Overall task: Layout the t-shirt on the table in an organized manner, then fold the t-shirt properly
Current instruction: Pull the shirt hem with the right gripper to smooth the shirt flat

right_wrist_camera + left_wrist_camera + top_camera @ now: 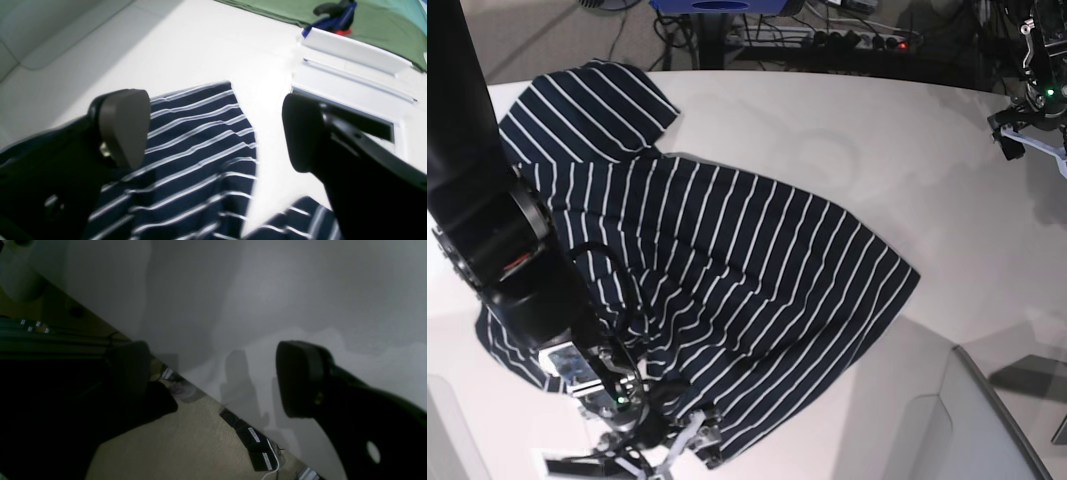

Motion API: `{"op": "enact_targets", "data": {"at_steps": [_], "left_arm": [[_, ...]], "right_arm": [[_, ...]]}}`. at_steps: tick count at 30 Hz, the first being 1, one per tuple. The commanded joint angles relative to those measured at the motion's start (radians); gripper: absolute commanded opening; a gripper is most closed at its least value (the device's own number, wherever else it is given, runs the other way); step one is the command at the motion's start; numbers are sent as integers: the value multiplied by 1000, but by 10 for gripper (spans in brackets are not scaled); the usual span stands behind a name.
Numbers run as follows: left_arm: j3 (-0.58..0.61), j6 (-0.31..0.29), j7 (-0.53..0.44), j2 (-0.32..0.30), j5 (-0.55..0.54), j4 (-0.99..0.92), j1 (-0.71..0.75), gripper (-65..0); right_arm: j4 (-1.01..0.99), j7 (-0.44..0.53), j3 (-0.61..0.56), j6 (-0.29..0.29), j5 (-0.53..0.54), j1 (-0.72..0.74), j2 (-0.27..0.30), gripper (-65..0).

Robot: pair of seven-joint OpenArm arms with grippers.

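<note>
The dark navy t-shirt with thin white stripes lies spread across the left half of the white table, one sleeve toward the far left corner and a few wrinkles in it. My right gripper hangs over the shirt's near hem, at the table's front. In the right wrist view its jaws stand wide open above the striped t-shirt and hold nothing. My left gripper is far off at the table's back right, clear of the shirt. In its own view it is open and empty over the table edge.
A white box-like frame stands beside the shirt's hem, with green cloth and a blue clamp behind it. A pale raised panel sits at the front right. Below the table edge lie carpet and a power strip.
</note>
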Motion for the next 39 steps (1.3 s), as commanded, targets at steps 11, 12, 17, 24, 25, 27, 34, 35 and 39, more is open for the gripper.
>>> {"op": "enact_targets", "data": {"at_steps": [11, 12, 17, 24, 25, 27, 34, 35, 39], "left_arm": [[35, 6, -18, 26, 0, -26, -118, -81], [58, 6, -17, 28, 0, -45, -148, -81], [177, 6, -15, 58, 3, -60, -236, -81], [134, 6, -18, 111, 6, -26, -227, -81], [122, 6, -18, 106, 6, -28, -210, -81], [100, 6, -18, 101, 6, -20, -190, -81], [45, 6, -20, 57, 8, -19, -101, -81], [36, 6, -20, 49, 8, -19, -90, -81], [1, 6, -20, 45, 8, -19, -72, -81]], "right_arm": [[785, -372, 135, -113, -4, -468, 152, -140], [820, -383, 161, -111, -4, -517, 154, -140], [929, -575, 106, -108, -5, -613, 174, -141], [711, -601, -9, -110, -5, -601, 20, -269], [650, -599, -9, -108, -5, -584, -7, -344], [540, -572, -15, -108, -5, -558, -53, -491], [388, -475, -17, -108, -5, -543, -101, -570], [388, -483, -17, -108, -5, -547, -98, -572], [412, -539, -17, -108, -5, -590, -83, -573]]}}
